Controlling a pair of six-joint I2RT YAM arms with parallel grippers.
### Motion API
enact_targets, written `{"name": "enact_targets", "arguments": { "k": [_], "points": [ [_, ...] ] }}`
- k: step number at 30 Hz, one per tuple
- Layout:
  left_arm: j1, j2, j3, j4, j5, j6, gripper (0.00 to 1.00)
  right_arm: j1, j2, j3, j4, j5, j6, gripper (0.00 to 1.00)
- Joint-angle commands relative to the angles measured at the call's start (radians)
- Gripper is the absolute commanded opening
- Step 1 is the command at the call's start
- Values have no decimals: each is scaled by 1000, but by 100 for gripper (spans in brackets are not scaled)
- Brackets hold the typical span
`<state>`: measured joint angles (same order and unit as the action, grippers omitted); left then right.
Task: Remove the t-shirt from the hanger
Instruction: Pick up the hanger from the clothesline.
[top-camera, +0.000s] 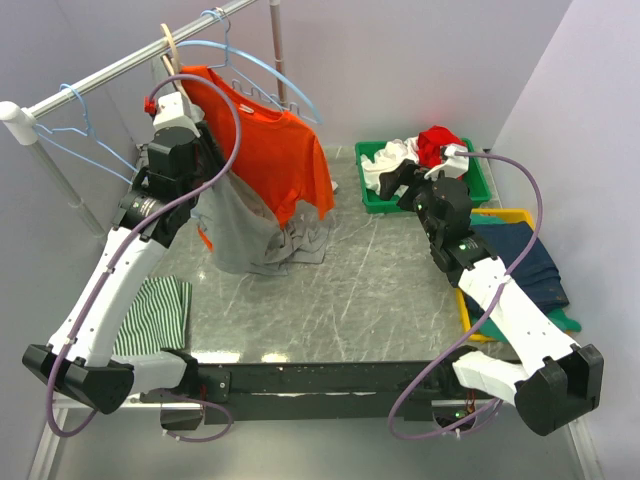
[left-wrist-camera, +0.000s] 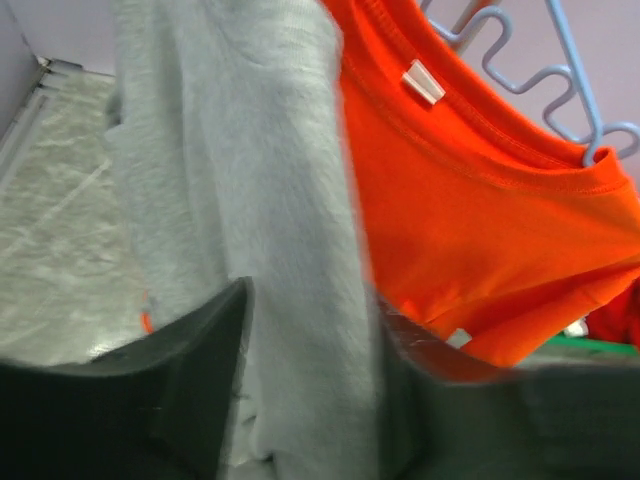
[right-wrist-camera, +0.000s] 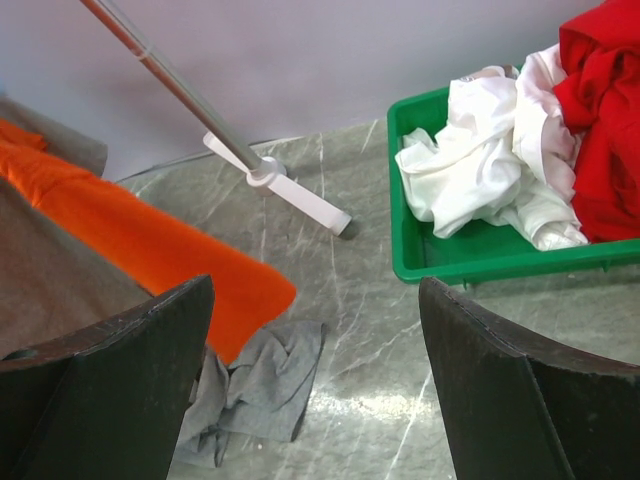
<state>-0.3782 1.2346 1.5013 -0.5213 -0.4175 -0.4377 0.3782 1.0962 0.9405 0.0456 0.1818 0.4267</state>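
Hanging from the rail (top-camera: 120, 65) is the orange t-shirt (top-camera: 280, 150). It sits on a blue hanger (left-wrist-camera: 563, 50), and the hanger wire goes in through its neck hole. The shirt is under the right part of the rail, with 1 sleeve sticking out to the right.

A grey cloth (left-wrist-camera: 230, 150) hangs in front of the orange t-shirt, also under the rail. Its bottom end lies bunched on the table (top-camera: 330, 300).

The left gripper (left-wrist-camera: 310, 330) is lifted high, just under the middle of the rail. The grey cloth runs down between its 2 fingers (left-wrist-camera: 200, 350) and fills the gap. I cannot tell if the jaws are squeezing it or only sitting around it.

The right gripper (right-wrist-camera: 315, 300) is raised, well off to the right of the rail. Its jaws are spread wide and hold nothing.

Past the right end of the rail sits a green bin (right-wrist-camera: 440, 265) with a white cloth (right-wrist-camera: 490, 170) and a red cloth (right-wrist-camera: 610, 120) inside. A striped cloth (top-camera: 150, 315) lies flat on the table, well below the left end of the rail. A dark blue cloth (top-camera: 520, 255) lies farthest to the right of the rail, under the right arm.
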Motion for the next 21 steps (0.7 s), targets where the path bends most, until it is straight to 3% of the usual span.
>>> {"name": "enact_targets", "arguments": {
  "k": [1, 3, 9, 17, 21],
  "points": [
    [2, -29, 27, -29, 0, 11, 42, 7, -32, -11, 43, 15, 7, 90],
    [2, -34, 37, -28, -7, 11, 27, 7, -33, -12, 43, 8, 7, 90],
    [1, -24, 144, -40, -29, 34, 1, 10, -33, -12, 39, 2, 9, 90],
    [-34, -15, 335, -105, -53, 73, 1, 13, -30, -14, 31, 1, 7, 90],
    [-74, -50, 338, -124, -64, 68, 1, 19, -27, -6, 27, -2, 6, 90]
  ]
}}
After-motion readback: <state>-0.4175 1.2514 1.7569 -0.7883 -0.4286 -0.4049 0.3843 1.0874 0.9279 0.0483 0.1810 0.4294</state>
